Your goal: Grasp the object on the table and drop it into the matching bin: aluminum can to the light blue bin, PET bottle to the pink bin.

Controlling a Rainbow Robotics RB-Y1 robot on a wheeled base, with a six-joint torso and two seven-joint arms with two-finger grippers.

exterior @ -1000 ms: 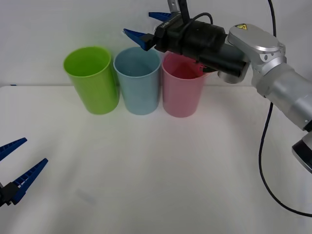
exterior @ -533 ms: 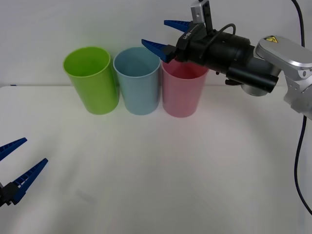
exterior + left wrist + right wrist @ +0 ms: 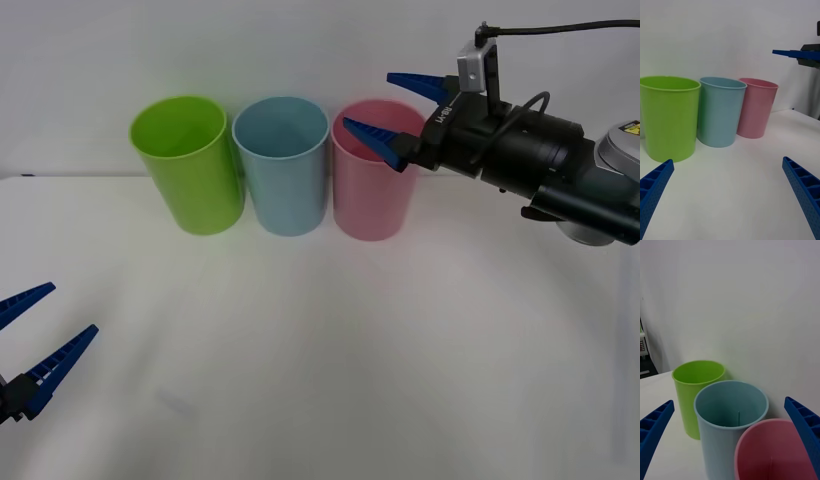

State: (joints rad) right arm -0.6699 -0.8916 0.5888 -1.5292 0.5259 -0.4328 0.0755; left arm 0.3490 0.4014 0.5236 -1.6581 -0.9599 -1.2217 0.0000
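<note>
The light blue bin (image 3: 282, 170) (image 3: 720, 438) (image 3: 720, 112) stands at the back of the white table (image 3: 320, 340), with the pink bin (image 3: 372, 195) (image 3: 771, 450) (image 3: 754, 108) touching its right side. My right gripper (image 3: 368, 100) (image 3: 728, 401) hovers open and empty well above the pink bin, fingers pointing left toward the light blue bin. Low at the table's front left, my left gripper (image 3: 72, 308) (image 3: 727, 160) is open and empty. The aluminum can is out of view; the inside of the light blue bin cannot be seen down to its bottom.
A lime green bin (image 3: 190, 165) (image 3: 688, 397) (image 3: 668, 116) stands left of the light blue one, completing a tight row near the white back wall. The right arm's black wrist and cable (image 3: 530, 150) reach in from the right.
The right gripper has drawn back to the right, from above the light blue bin's rim to above the pink bin, staying open. The left gripper has not moved.
</note>
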